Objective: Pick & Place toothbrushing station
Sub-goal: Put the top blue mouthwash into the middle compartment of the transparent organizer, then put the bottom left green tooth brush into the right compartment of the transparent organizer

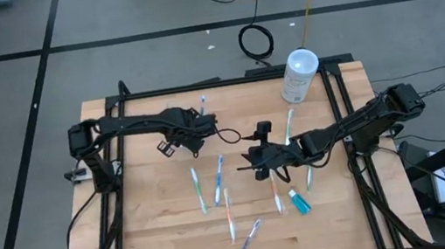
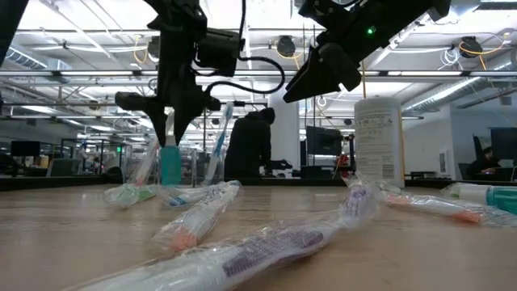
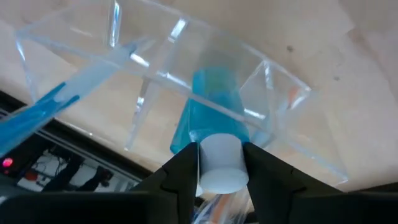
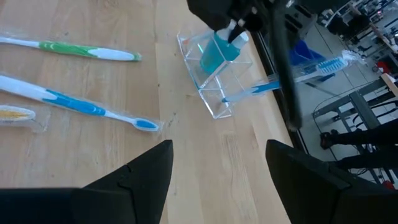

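Note:
The toothbrushing station (image 4: 214,84) is a small clear plastic holder with compartments, standing a little left of the table's middle. A blue toothpaste tube (image 4: 216,55) stands in it, white cap up. A blue toothbrush (image 4: 292,79) leans in it, head out over the rim. My left gripper (image 3: 222,180) hangs right over the holder (image 3: 155,68), shut on the tube (image 3: 211,106). My right gripper (image 1: 250,157) waits open above the table's middle, with nothing between its fingers (image 4: 143,180). My left gripper pinches the tube's white cap (image 3: 221,163) between its two fingers, one on each side. The fingers come steeply from above, pointing down. The tube stands nearly upright, its wide blue end down inside a compartment of the clear holder.
Several toothbrushes, some in clear wrappers, lie about the table's middle (image 1: 221,182), with a green one (image 4: 74,50) and a blue one (image 4: 74,102) near my right gripper. A teal tube (image 1: 299,201) lies near front right. A white canister (image 1: 299,76) stands far right.

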`<state>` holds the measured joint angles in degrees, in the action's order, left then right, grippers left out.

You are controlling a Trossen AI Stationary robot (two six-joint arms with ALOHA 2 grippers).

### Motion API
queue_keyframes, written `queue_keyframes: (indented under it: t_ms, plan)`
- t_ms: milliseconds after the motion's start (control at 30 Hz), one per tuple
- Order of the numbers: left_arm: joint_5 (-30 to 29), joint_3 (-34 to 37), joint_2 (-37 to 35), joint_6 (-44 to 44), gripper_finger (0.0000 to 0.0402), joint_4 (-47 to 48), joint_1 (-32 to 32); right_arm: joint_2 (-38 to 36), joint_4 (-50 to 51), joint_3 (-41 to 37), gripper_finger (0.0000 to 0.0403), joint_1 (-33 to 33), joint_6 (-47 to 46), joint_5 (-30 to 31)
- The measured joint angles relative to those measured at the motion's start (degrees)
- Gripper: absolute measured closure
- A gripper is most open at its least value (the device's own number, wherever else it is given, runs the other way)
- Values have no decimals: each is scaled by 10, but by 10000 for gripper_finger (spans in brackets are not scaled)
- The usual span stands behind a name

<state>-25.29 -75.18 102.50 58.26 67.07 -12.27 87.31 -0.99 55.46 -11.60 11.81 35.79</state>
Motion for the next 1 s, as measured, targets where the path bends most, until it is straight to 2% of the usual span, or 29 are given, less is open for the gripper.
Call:
queue_keyframes:
  t_ms: [333, 567, 800, 1000]
  plan:
    - [-18, 0, 13, -3, 225, -3, 4, 0, 1, 0, 154, 0, 9, 0]
    - [-18, -14, 4, -18, 218, 7, 20, 0, 1, 0, 154, 0, 9, 0]
    - [-18, -79, 2, -43, 218, 47, 21, 0, 1, 0, 154, 0, 9, 0]
    - [-9, -158, 1, -126, 218, 104, 22, 0, 3, 0, 154, 0, 8, 0]
